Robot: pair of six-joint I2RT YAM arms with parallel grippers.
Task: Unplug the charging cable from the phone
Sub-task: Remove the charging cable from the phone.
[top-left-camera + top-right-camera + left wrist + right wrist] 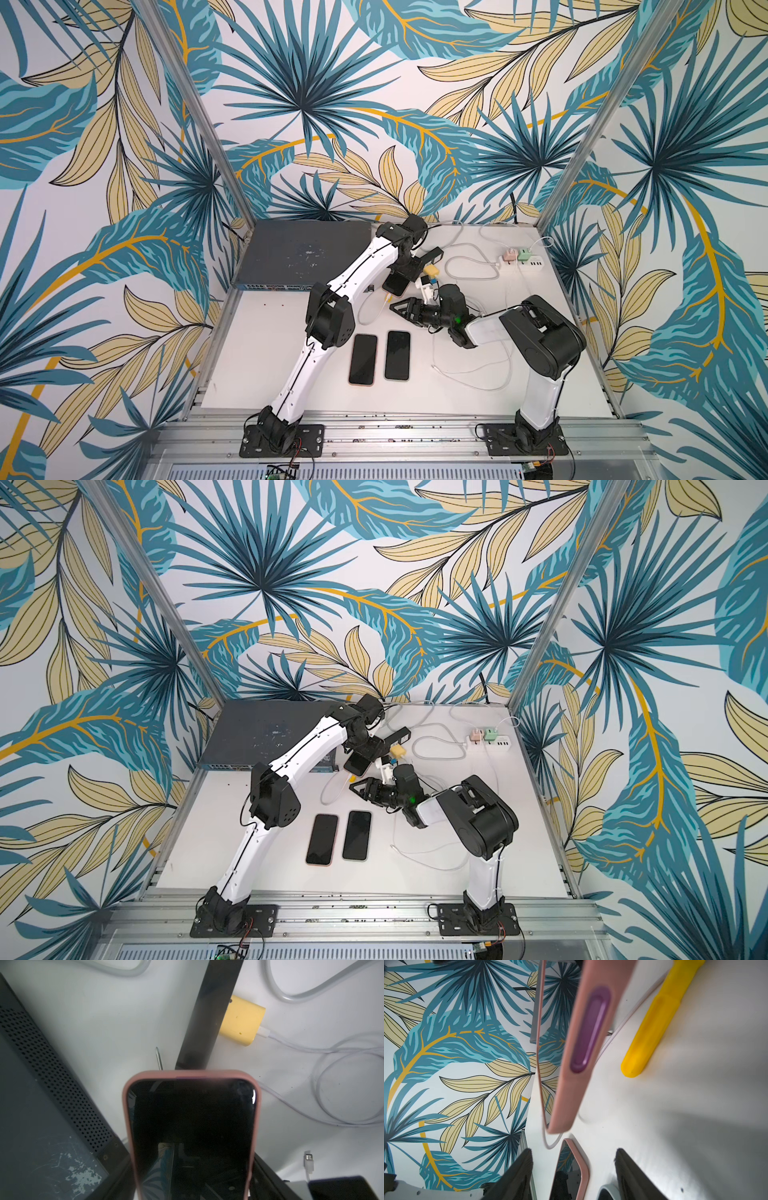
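Phone (pixel 395 286) braced for unplugging
Left pincer (pixel 419 264) clamps it steady; your right pincer (pixel 574 1150), jaws apart, faces cable (pixel 388 297) ahead.

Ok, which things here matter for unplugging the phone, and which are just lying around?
Job: pink-cased phone, cable with yellow plug.
Lying about: flat phone, second flat phone, network switch, power strip, loose white cable end.

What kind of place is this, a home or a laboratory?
Probably a robotics laboratory cell: two white-and-black robot arms are mounted on an aluminium rail, aluminium frame posts rise at the white table corners, and printed palm-leaf panels wall it in.
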